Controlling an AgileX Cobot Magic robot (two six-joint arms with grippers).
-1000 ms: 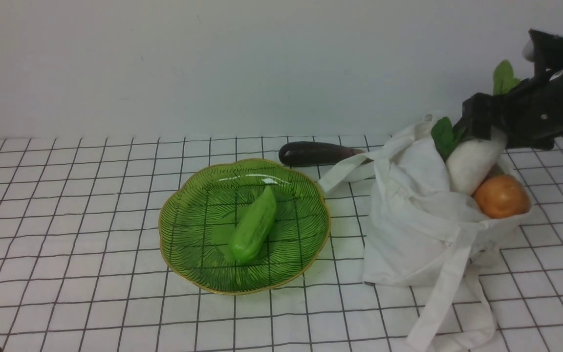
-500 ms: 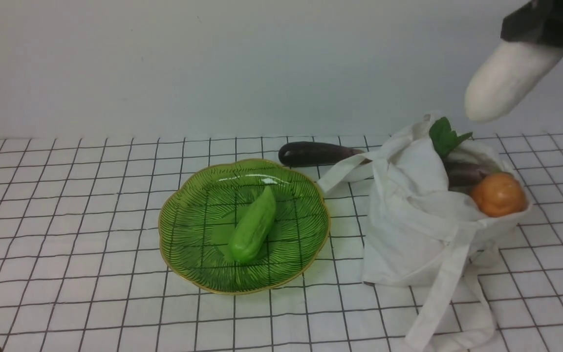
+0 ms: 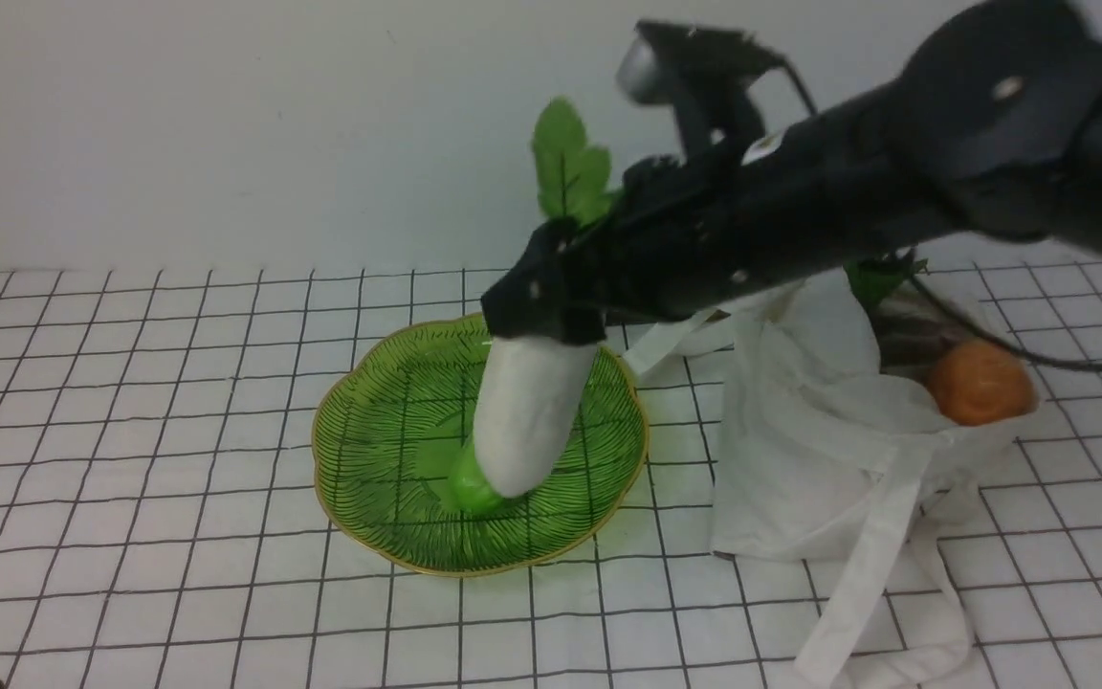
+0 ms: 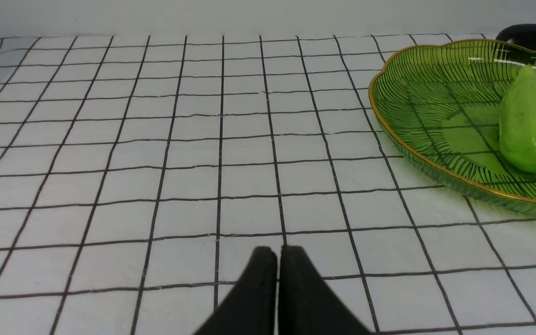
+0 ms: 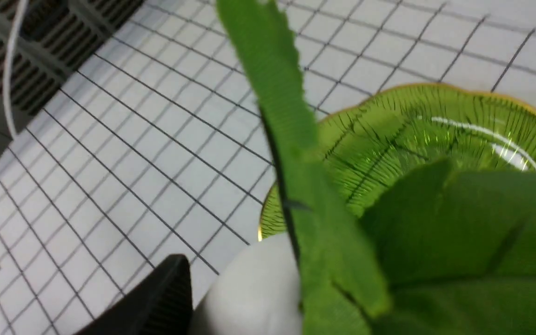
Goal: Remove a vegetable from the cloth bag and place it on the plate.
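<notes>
**Front view.** The right claw [image 3: 546, 311] is pinching the white radish [image 3: 522, 421] at its leafy top, jaws standing wide around it. The radish is hanging tilted beneath the claw, with its leaves [image 3: 570, 172] sticking up above. Its rounded end is reaching down to the cucumber [image 3: 465, 490] lying in the green plate [image 3: 341, 478]; I cannot tell whether the two are touching. The cloth bag [image 3: 819, 450] is slumping on the bench [image 3: 130, 383], back along the arm, well apart from the claw. An orange round item [image 3: 980, 383] is sitting in its mouth.

**Left wrist view.** The left claw [image 4: 277, 255] is pressing its tips together on nothing, low over the bench [image 4: 156, 139]. The plate [image 4: 389, 125] is sitting ahead of it and off to one side, with the cucumber [image 4: 531, 125] inside. A dark eggplant end [image 4: 533, 33] is peeking out beyond the far rim.

**Right wrist view.** The radish top [image 5: 254, 288] is sitting against one black finger [image 5: 156, 298]. The leaves [image 5: 296, 139] are covering much of the frame, and the plate [image 5: 389, 130] is lying below.
</notes>
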